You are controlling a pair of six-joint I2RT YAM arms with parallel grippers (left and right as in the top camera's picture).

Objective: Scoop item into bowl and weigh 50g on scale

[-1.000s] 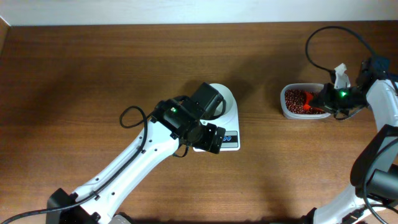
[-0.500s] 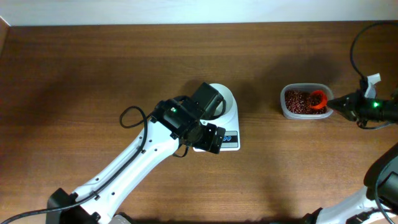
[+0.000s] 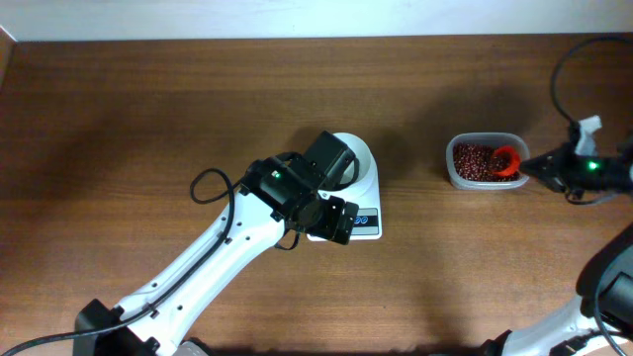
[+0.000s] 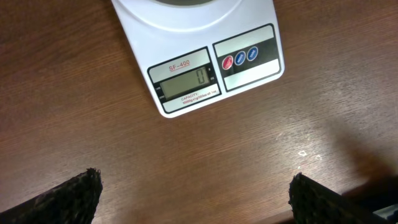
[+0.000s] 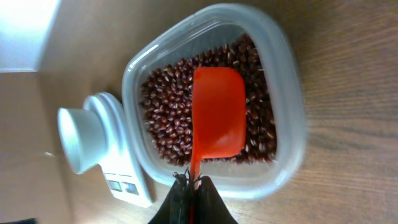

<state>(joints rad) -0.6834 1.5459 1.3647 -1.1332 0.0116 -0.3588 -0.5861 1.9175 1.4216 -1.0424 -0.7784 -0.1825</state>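
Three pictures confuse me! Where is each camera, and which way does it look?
Overhead: above the table, facing straight down; left arm, right arm, scale and tub show.
Left wrist: on the left arm, facing down at the scale; open left fingers at bottom corners.
Right wrist: behind the right fingers shut on the scoop, facing the beans.
Shared: all three show the scale.

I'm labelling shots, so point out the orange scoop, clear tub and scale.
orange scoop [image 5: 217,112], right wrist view, its cup
clear tub [image 5: 291,118], right wrist view, side rim
scale [image 4: 186,79], left wrist view, display
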